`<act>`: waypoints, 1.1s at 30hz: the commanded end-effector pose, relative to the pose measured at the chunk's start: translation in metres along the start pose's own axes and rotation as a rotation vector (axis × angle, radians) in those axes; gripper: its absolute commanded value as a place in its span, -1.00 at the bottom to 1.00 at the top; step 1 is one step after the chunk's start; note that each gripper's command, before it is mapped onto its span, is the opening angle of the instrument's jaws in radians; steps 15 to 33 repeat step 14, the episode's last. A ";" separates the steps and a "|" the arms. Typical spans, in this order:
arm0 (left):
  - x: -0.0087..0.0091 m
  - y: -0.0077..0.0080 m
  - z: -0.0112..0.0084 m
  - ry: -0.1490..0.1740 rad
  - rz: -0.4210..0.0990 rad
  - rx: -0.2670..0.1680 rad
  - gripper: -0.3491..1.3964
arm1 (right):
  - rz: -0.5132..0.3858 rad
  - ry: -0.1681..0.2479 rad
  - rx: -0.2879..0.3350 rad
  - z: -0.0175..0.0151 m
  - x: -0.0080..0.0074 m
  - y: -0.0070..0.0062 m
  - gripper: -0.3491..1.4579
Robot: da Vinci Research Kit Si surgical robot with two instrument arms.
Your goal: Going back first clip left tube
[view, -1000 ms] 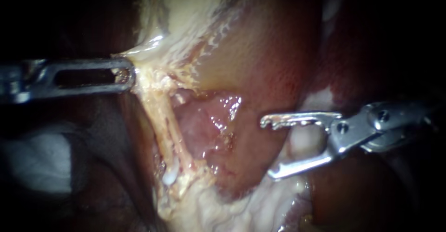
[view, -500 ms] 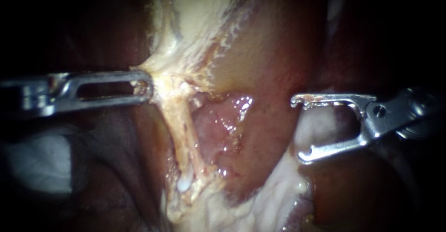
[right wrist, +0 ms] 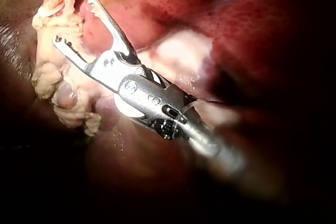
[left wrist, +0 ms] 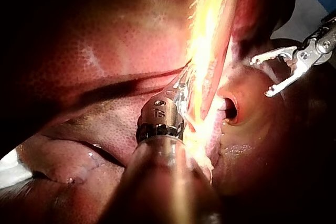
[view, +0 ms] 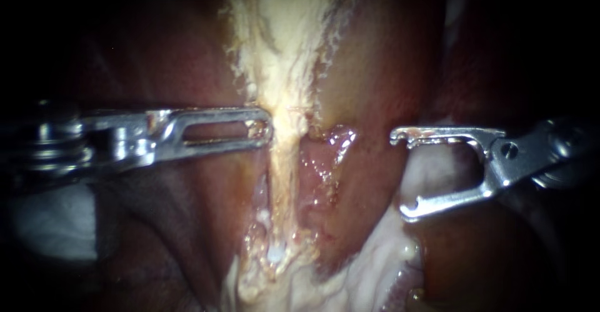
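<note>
Tube (view: 281,168) — long axis vertical | left instrument (view: 265,124) pinching it | right instrument (view: 400,174) spread

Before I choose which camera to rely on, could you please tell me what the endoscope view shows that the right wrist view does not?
Only the endoscope view shows the left instrument, its jaws shut on the pale strand and holding it taut. Only the right wrist view shows the shaft running back behind the right instrument. Both views show the right instrument's jaws open and empty, and both show the pale strand.
</note>
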 end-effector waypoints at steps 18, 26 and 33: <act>-0.0001 0.0001 -0.0002 0.002 0.001 0.000 -1.00 | 0.000 0.000 0.000 0.0000 0.0000 -0.0001 0.05; -0.0001 0.0001 -0.0002 0.002 0.001 0.000 -1.00 | 0.000 0.000 0.000 0.0000 0.0000 -0.0001 0.05; -0.0001 0.0001 -0.0002 0.002 0.001 0.000 -1.00 | 0.000 0.000 0.000 0.0000 0.0000 -0.0001 0.05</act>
